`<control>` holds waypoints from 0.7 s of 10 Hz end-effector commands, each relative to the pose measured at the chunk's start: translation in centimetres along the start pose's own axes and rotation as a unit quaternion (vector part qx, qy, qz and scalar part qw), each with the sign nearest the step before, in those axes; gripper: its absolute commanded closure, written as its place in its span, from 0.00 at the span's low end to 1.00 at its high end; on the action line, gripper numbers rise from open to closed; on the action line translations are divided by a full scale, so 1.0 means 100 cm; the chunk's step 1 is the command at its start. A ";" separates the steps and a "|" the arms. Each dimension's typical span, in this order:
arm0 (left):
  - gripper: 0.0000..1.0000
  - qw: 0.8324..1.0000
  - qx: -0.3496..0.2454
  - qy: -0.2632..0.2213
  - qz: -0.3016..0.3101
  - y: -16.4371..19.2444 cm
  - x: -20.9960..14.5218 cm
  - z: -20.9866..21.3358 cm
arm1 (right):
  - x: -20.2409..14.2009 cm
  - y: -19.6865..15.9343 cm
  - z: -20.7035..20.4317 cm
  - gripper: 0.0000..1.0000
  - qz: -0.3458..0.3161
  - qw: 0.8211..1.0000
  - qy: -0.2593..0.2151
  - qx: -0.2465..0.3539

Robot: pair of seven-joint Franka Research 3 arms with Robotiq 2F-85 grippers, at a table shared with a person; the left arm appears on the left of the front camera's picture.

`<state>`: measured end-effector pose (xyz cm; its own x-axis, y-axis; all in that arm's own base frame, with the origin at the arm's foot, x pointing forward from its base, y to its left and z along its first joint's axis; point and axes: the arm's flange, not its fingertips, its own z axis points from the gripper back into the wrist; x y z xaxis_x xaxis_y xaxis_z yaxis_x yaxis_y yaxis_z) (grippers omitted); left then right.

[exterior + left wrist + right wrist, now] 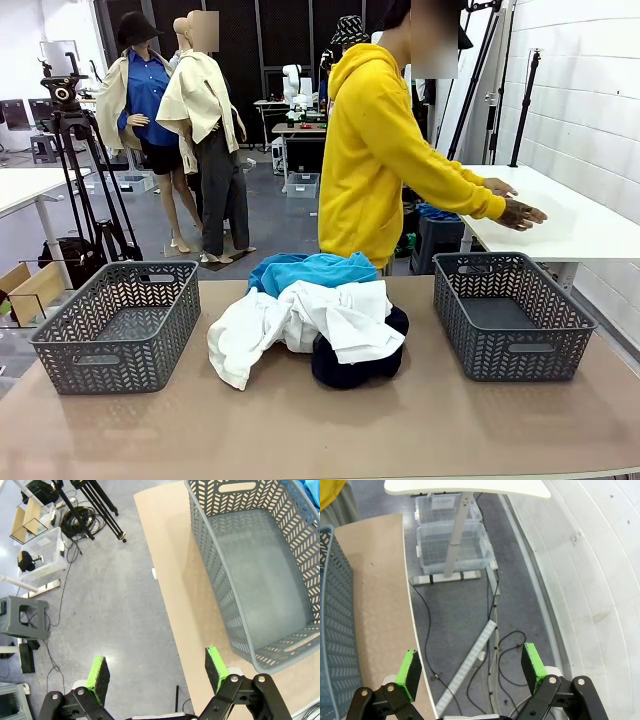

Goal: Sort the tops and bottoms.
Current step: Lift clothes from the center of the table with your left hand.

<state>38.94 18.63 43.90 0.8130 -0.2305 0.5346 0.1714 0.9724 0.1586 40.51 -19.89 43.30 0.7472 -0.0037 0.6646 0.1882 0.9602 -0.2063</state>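
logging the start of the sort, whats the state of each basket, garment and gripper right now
left basket: upright, empty
right basket: upright, empty
dark garment: bunched, partly covered, not in a basket
white shirt: crumpled, lying over the dark garment
blue garments: bunched behind the white shirt, not in a basket
left gripper: open, holding nothing
right gripper: open, holding nothing

The left tool [155, 656] and right tool [469, 651] share black linked fingers [235, 696], silver screw heads and bright green pads [97, 675]. The person [375, 150] wears a yellow hooded sweatshirt.
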 end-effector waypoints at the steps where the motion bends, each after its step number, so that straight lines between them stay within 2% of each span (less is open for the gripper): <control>1: 0.00 1.000 0.001 -0.004 0.003 0.003 -0.001 -0.003 | 0.000 0.000 0.000 0.00 0.006 1.000 0.001 0.001; 7: 0.00 1.000 0.001 -0.004 0.003 0.003 -0.001 -0.003 | 0.000 0.000 0.000 0.00 0.006 1.000 0.001 0.001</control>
<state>38.94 18.63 43.90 0.8130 -0.2305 0.5346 0.1714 0.9724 0.1586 40.51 -19.89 43.29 0.7472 -0.0037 0.6646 0.1882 0.9602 -0.2063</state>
